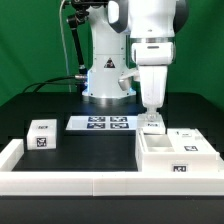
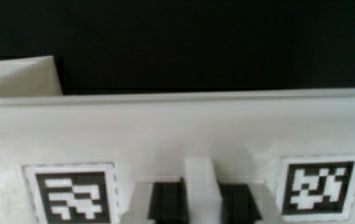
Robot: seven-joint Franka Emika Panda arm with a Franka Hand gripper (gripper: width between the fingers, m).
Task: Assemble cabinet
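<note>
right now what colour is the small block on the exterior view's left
The small block is white with black-and-white tags; exterior view shows it best.

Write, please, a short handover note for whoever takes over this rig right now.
End effector: lowered at the edge of the cabinet body that lies away from the exterior camera. In the wrist view its fingers stand either side of a thin white edge; they are clamped on it.
Things: the cabinet body sits on the exterior view's right, by the border rail. A small tagged panel block lies apart on the exterior view's left, with the marker board between them.
Done: one tagged door panel sits in the body's right half.
Left: fit the panel block to the body and finish the cabinet.
</note>
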